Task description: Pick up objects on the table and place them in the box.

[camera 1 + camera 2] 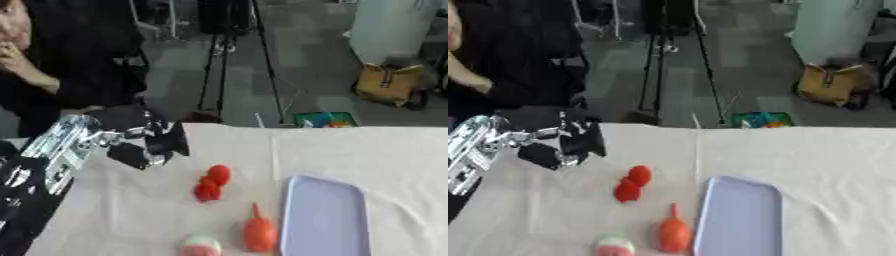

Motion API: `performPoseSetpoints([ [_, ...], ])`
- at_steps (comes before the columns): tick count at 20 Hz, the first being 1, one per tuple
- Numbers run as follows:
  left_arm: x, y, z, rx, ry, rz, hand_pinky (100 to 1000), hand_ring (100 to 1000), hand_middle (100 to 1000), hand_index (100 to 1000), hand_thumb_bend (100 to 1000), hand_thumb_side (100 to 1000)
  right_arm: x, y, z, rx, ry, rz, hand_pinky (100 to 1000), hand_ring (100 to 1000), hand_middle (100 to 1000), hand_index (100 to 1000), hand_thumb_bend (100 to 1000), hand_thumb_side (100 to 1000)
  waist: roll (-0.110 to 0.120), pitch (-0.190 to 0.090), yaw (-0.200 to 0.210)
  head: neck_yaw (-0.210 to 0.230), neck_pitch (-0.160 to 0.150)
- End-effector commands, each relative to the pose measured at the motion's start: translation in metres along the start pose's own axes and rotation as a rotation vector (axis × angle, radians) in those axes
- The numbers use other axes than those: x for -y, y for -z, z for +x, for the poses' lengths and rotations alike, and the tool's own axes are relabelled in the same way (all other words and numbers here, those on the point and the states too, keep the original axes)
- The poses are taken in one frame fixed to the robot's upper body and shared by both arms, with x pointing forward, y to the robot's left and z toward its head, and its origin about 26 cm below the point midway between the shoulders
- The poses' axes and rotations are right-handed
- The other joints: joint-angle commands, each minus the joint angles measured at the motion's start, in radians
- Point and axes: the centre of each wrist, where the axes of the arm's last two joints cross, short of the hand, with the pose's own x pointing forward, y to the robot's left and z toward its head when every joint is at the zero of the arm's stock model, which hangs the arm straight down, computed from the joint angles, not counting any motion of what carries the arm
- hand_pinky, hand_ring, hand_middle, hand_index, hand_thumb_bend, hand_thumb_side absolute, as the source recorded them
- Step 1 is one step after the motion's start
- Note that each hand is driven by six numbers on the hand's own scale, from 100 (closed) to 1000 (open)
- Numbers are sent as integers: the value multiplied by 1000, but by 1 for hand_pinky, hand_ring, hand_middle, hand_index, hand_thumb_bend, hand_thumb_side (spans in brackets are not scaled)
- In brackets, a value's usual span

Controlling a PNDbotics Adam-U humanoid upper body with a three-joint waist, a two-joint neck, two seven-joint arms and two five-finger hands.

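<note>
Left eye view: left hand (144,145) hovers empty, fingers relaxed, up-left of red object (213,182) on bench (140,210).

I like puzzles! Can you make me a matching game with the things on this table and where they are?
Things:
1. bumpy red toy
2. orange bulb-shaped toy
3. pale lavender flat tray
4. round pink-and-green toy

Places:
A. right side of the table
B. front edge, left of the orange toy
C. middle, nearest the robot's black left hand
D. just left of the tray

Pairs: 1-C, 2-D, 3-A, 4-B
</note>
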Motion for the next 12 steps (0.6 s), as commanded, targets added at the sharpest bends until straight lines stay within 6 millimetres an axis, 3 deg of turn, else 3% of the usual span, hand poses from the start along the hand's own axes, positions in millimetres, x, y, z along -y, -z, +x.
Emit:
performPoseSetpoints([
  [1, -26, -7, 3, 27, 39, 40, 1000, 1000, 832, 589, 100, 853, 1, 8, 5, 22, 0, 22, 674, 732, 663, 823, 100, 590, 0, -28, 0, 1, 8],
  [6, -54, 2, 29, 140, 68, 88, 1000, 1000, 832, 591, 100, 851, 0, 8, 5, 13, 3, 30, 675, 733, 662, 824, 100, 589, 4, -38, -4, 6, 16],
  [12, -73, 14, 51, 230, 88, 110, 1000, 1000, 831, 590, 100, 848, 0, 8, 5, 3, 7, 38, 675, 733, 662, 824, 100, 587, 11, -49, -11, 8, 19],
])
